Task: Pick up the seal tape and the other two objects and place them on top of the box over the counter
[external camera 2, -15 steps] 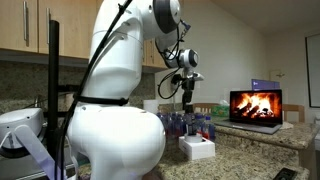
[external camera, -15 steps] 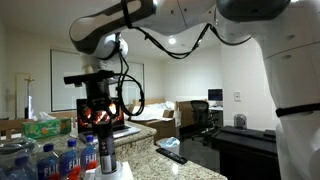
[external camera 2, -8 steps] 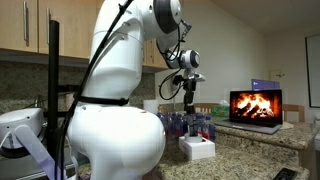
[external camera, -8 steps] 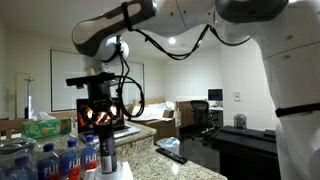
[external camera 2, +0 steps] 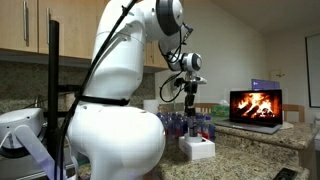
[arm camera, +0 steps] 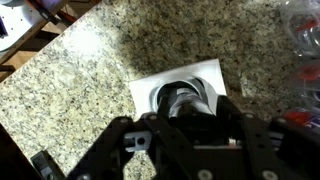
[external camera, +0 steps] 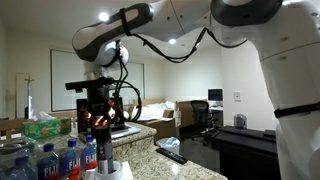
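Observation:
My gripper (external camera: 103, 130) hangs over the low white box (external camera: 118, 170) on the speckled counter (arm camera: 80, 90). Its fingers are closed round the top of the slim dark cylinder (external camera: 105, 152), which stands upright on the box. The wrist view looks straight down on the cylinder (arm camera: 184, 98) between the fingers, at the middle of the box (arm camera: 150, 88). A pale ring surrounds its foot; I cannot tell whether that is the seal tape. The gripper (external camera 2: 188, 104) and box (external camera 2: 197, 149) also show from behind the arm. The flat black remote (external camera: 172, 155) lies on the counter beside the box.
Several blue-labelled water bottles (external camera: 50, 160) stand close to the box. A green tissue box (external camera: 45, 128) sits behind them. An open laptop showing a fire (external camera 2: 256, 108) is at the far end of the counter. The robot's white body (external camera 2: 115, 110) fills the foreground.
The wrist has shifted very slightly over the box. The cylinder stays upright on the box between the fingers.

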{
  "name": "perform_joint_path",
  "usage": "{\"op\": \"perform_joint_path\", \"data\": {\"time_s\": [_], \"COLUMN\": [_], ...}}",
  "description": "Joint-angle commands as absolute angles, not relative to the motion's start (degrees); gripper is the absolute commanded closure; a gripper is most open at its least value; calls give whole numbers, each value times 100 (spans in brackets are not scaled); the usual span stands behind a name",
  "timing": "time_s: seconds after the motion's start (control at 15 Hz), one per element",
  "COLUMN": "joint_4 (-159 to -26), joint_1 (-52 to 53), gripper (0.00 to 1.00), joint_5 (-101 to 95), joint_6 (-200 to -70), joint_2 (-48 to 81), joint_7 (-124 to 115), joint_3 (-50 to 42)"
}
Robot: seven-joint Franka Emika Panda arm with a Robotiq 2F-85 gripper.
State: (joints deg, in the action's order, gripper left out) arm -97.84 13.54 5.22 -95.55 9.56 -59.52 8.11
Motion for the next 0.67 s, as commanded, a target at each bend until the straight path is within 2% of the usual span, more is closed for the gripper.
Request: {"op": "perform_joint_path", "data": {"time_s": [0.0, 0.6], "joint_4": [-9838, -9854], "joint_1": [1274, 1249], "gripper": [74, 74], "joint_5": [742, 829], "joint_6": [-9662, -9678], "joint_2": [882, 875], "joint_7": [-6015, -6012], "joint_3": [792, 737]}}
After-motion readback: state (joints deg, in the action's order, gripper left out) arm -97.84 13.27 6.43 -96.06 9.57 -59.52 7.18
